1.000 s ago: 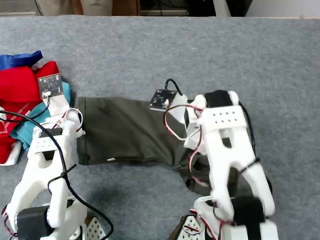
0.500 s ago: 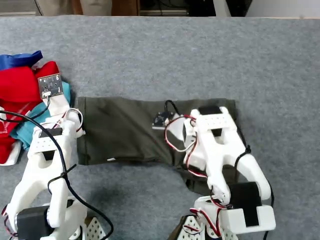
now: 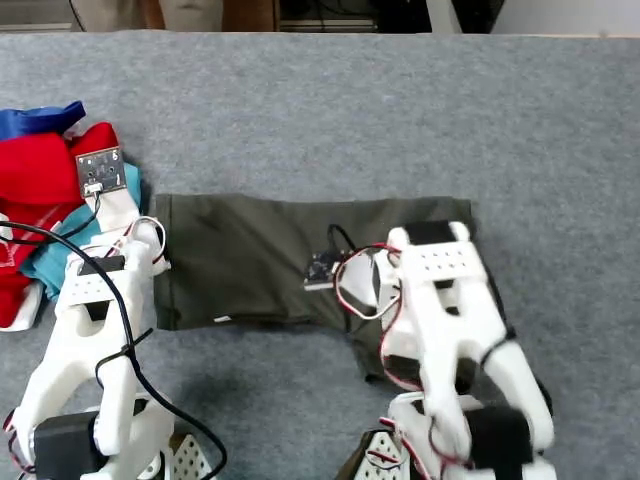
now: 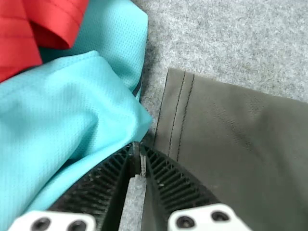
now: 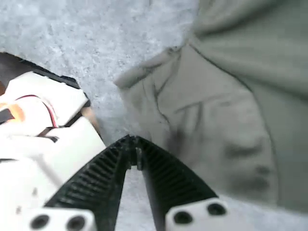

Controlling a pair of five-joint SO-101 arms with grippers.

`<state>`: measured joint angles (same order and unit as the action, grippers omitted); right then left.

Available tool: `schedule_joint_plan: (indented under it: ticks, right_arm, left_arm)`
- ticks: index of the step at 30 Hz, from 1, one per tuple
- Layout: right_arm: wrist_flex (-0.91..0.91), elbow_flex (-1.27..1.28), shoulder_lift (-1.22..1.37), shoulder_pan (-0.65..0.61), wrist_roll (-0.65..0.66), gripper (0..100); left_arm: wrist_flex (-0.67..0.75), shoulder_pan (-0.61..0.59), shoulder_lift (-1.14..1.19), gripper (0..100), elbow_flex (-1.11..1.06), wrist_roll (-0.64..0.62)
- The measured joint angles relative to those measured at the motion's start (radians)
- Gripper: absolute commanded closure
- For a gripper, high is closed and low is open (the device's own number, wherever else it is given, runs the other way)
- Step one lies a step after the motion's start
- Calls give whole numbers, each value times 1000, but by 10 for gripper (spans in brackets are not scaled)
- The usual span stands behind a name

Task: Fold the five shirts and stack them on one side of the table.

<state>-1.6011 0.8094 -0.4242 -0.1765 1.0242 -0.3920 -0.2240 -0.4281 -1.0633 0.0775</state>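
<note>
Shirt (image 3: 250, 260): olive, spread flat across the middle of the table (image 3: 400, 110), long way from 9 to 3 o'clock, with a bunched part, perhaps a sleeve, toward 5 o'clock under the right arm (image 3: 450, 300).

Looks light, limp and thin. Likely sags and creases wherever lifted, holds no shape, and probably drags rather than slides on the grey cover. Not fragile.

Best taken by a pinch at a stitched hem or corner, on doubled cloth with more for the jaws to bite. For a fold, both corners of one short edge at once, to keep that edge straight. Mid-panel pinch: likely just a gathered peak.

At the 9 o'clock hem, left gripper (image 4: 138, 161): jaws pressed together, tips right at the stitched edge, just beside the teal shirt (image 4: 57, 110); no cloth seen between them.

Near 5 o'clock, right gripper (image 5: 134, 151): jaws likewise closed tip to tip, nothing pinched, tips just beside the crumpled part.

At 9 o'clock, a loose pile: red shirt (image 3: 40, 170), blue shirt (image 3: 35, 118), teal shirt lowest.

Against a second ago: right arm drawn back from the middle of the shirt toward 6 o'clock, uncovering the 2 o'clock corner, now lying flat. Left arm (image 3: 95, 320) and pile unmoved.
</note>
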Motion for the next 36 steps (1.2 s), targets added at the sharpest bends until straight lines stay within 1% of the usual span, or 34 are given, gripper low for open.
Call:
schedule_joint_plan:
  ticks: [2, 4, 8, 12, 17, 19, 23, 25, 27, 29, 32, 36]
  right_arm:
    - [-9, -61, -63, 0, 0, 994]
    - [2, -129, -83, 9, -38, 993]
    - [137, -245, -32, 61, -143, 993]
    - [273, -330, 140, 86, -235, 993]
    - [425, -439, 391, 124, -344, 993]
    - [470, -494, 480, 153, -384, 993]
    - [491, -620, 643, 213, -430, 993]
    - [496, -684, 717, 249, -439, 993]
    - [496, -743, 792, 284, -443, 993]
    - [497, -798, 864, 307, -443, 993]
    - [497, -882, 974, 328, -443, 993]
    - [463, -1019, 1065, 345, -443, 993]
  left_arm:
    - [0, 0, 0, 981, 0, 0]
    - [0, 0, 0, 981, 0, 0]
    - [0, 0, -2, 981, 0, 0]
    - [-21, -2, -5, 981, 20, 0]
    - [-181, -2, -5, 981, 201, -60]
    - [-207, 3, -5, 981, 275, -81]
    - [-219, 77, 28, 981, 348, -95]
    - [-221, 123, 77, 981, 362, -95]
    - [-198, 143, 157, 981, 370, -95]
    - [-169, 137, 249, 981, 376, -95]
    - [-164, 117, 407, 981, 431, -95]
    - [-224, 71, 574, 981, 560, -95]
